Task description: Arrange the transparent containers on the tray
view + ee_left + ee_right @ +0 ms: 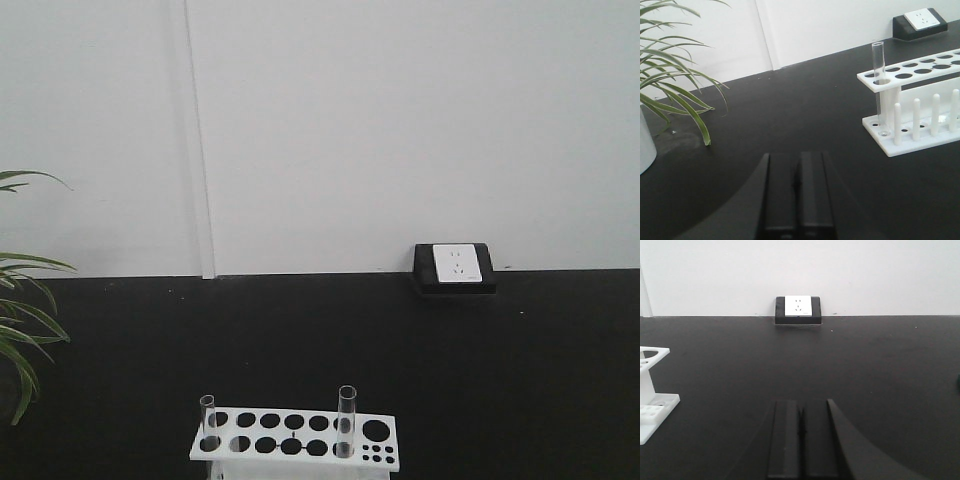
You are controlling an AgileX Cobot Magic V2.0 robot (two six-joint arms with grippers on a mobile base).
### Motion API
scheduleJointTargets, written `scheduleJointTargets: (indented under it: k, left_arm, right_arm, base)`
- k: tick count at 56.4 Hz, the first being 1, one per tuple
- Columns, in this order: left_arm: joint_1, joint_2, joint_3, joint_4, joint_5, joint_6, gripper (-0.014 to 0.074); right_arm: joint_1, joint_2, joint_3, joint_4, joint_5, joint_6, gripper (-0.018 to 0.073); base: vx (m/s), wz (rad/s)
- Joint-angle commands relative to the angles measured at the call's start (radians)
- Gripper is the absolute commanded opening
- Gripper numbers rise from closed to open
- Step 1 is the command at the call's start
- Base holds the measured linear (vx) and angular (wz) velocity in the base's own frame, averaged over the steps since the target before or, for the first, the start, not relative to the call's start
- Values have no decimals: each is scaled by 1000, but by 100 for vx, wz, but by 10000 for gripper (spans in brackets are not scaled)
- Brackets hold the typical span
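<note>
Matte black tabletop point(400, 340): yellow tray not in view. White holed plastic rack point(912, 144) holds two slim clear glass test tubes upright, left tube point(208, 420) and right tube point(346, 420), well apart. Left gripper point(796, 195), right gripper point(801, 440): fingers pressed together, empty. Next: open, grip tube above rack plate, lift vertically. Green long-leaved plant point(675, 85), white wall socket point(798, 306): no obstruction judged.

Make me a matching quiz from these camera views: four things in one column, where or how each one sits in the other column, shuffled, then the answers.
Things
1. left test tube
2. power socket
3. plant
4. left gripper

Places or states
A. at the far edge of the black table
B. standing upright in the white rack
C. shut, holding nothing
D. on the robot's left, long green leaves drooping

Pairs: 1-B, 2-A, 3-D, 4-C
</note>
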Motion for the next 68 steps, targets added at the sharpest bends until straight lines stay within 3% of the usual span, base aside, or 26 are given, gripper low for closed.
scheduleJointTargets:
  k: [1, 52, 60, 68]
  left_arm:
    - [-5, -23, 34, -3, -76, -9, -1]
    - [-5, -23, 34, -3, -79, -9, -1]
    - [-5, -23, 33, -4, -118, -10, -1]
    - [-5, -23, 4, -55, -279, -67, -1]
  right_arm:
    - [-5, -7, 8, -9, -84, -4, -11]
    - [-5, -7, 8, -9, -84, -4, -11]
    - [-5, -7, 8, -9, -128, -4, -11]
    - [-5, -7, -3, 26, -273, 22, -11]
  base:
    - [0, 0]
    - [0, 0]
    - [0, 0]
    - [0, 0]
